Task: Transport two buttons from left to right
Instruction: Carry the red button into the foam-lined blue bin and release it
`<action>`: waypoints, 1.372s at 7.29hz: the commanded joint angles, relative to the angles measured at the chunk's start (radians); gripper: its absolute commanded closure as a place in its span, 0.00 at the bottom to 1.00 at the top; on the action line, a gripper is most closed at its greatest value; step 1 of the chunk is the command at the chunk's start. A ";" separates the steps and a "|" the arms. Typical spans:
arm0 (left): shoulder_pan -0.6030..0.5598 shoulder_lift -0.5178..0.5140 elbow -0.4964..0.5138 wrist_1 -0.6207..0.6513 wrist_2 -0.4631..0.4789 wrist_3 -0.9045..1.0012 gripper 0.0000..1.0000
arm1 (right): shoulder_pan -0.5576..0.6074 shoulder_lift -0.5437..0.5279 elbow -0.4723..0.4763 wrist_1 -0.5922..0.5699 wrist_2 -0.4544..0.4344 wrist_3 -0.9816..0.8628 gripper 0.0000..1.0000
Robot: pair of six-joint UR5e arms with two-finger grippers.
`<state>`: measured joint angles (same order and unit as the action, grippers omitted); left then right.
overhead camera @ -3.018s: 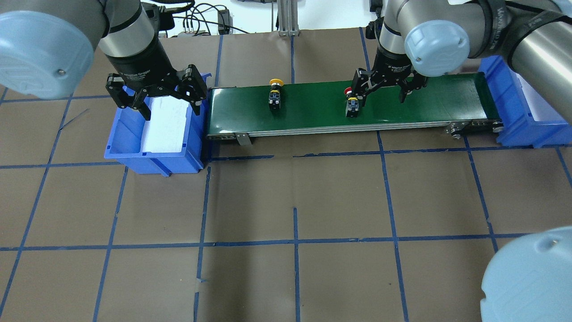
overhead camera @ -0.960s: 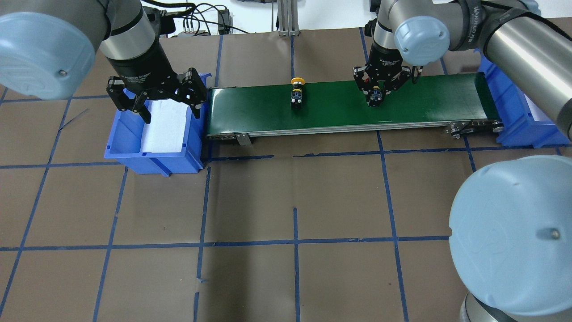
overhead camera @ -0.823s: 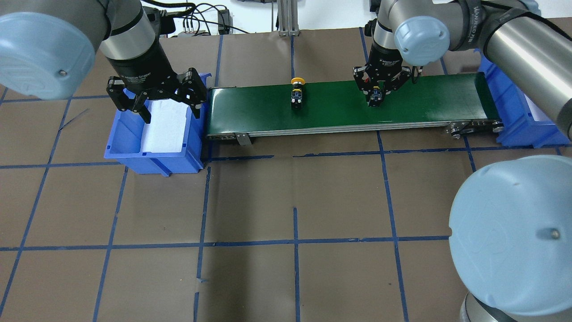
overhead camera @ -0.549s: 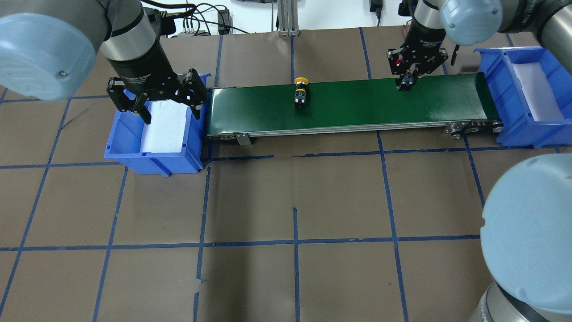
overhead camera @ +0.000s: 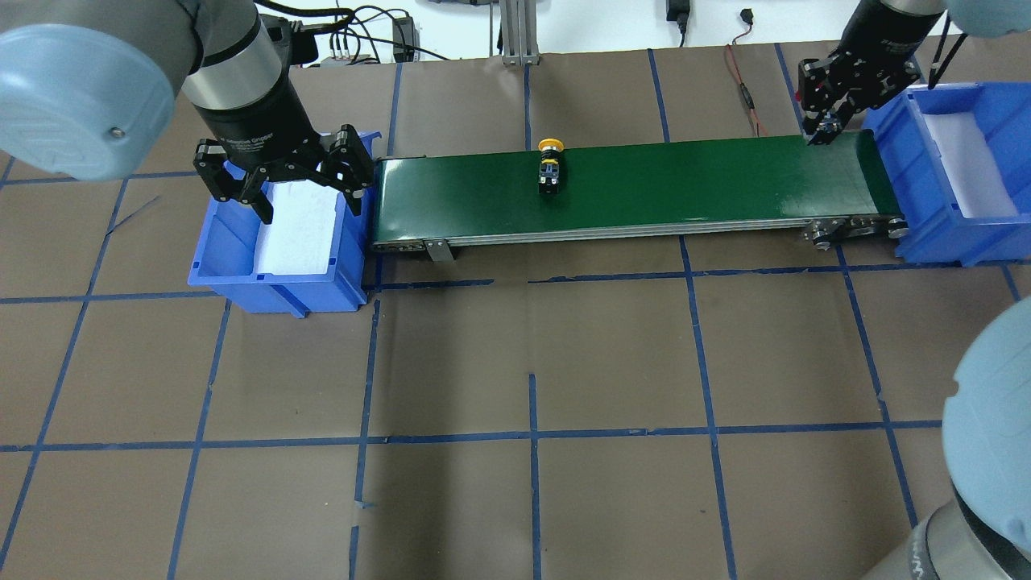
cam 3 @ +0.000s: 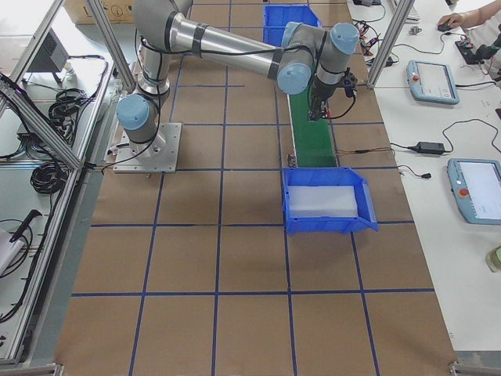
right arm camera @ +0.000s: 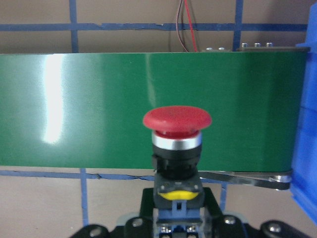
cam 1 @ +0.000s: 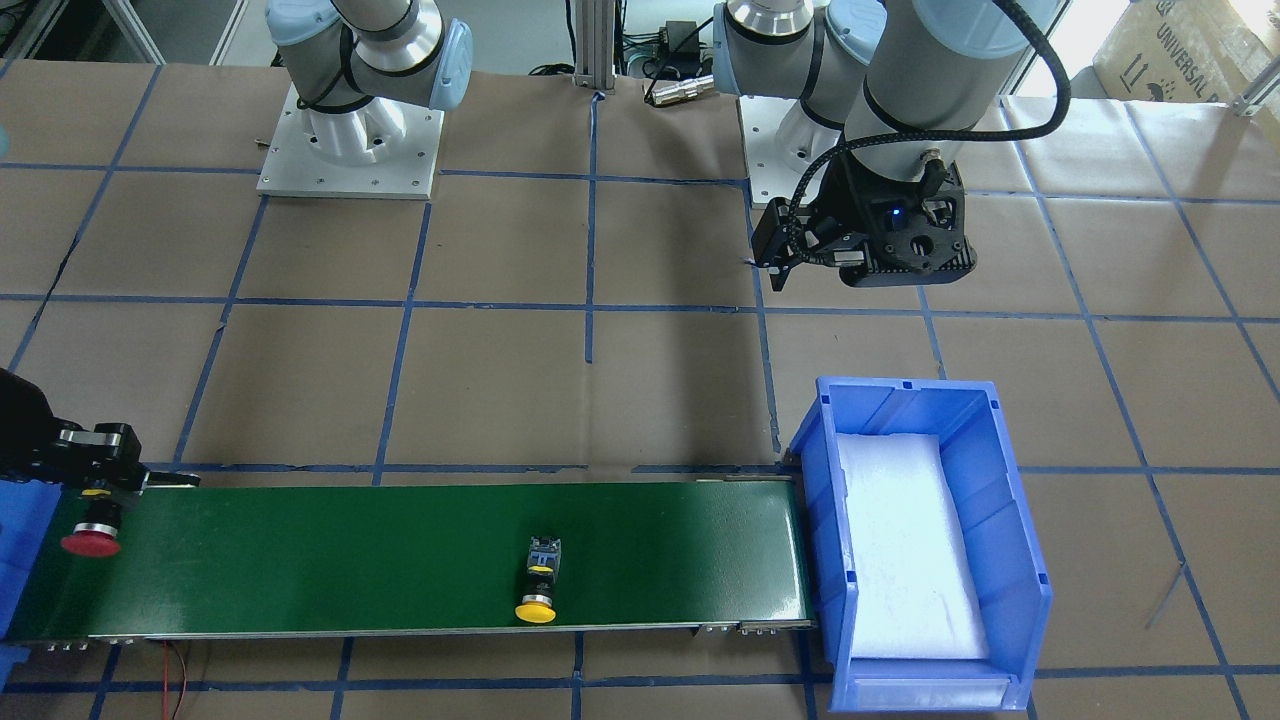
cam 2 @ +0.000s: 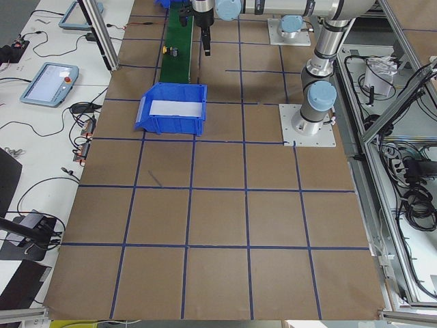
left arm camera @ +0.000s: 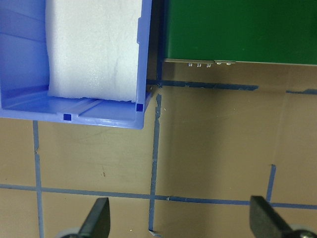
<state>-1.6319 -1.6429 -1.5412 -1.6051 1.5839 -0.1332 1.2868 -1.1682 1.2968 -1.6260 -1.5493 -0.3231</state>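
My right gripper (overhead camera: pixel 828 121) is shut on the red-capped button (right arm camera: pixel 177 129) and holds it above the right end of the green conveyor belt (overhead camera: pixel 685 185), close to the right blue bin (overhead camera: pixel 938 242). In the front-facing view the red button (cam 1: pixel 90 540) hangs at the belt's left end. The yellow-capped button (overhead camera: pixel 550 161) lies on its side mid-belt; the front-facing view shows it too (cam 1: pixel 538 590). My left gripper (overhead camera: pixel 282 173) is open and empty above the table beside the left blue bin (overhead camera: pixel 274 282). In the left wrist view its fingertips (left arm camera: pixel 99 218) are spread wide.
Both bins hold white foam liners (overhead camera: pixel 294 225). The belt (cam 1: pixel 400 560) runs between the bins along the far side of the brown, blue-taped table. Red-and-black wires (overhead camera: pixel 745 89) lie behind the belt's right end. The right arm's elbow (overhead camera: pixel 991 419) fills the lower right corner.
My right gripper shut on the red button, lifted it off the belt and carried it right to the belt's end. The yellow button drifted right along the belt. The left arm stayed put.
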 commanded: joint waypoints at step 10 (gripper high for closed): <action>0.000 0.009 0.016 -0.004 0.002 0.009 0.00 | -0.245 0.323 -0.226 -0.150 -0.092 -0.380 0.84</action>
<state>-1.6310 -1.6342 -1.5240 -1.6091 1.5861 -0.1237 1.0206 -0.8576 1.0703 -1.7752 -1.6423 -0.7277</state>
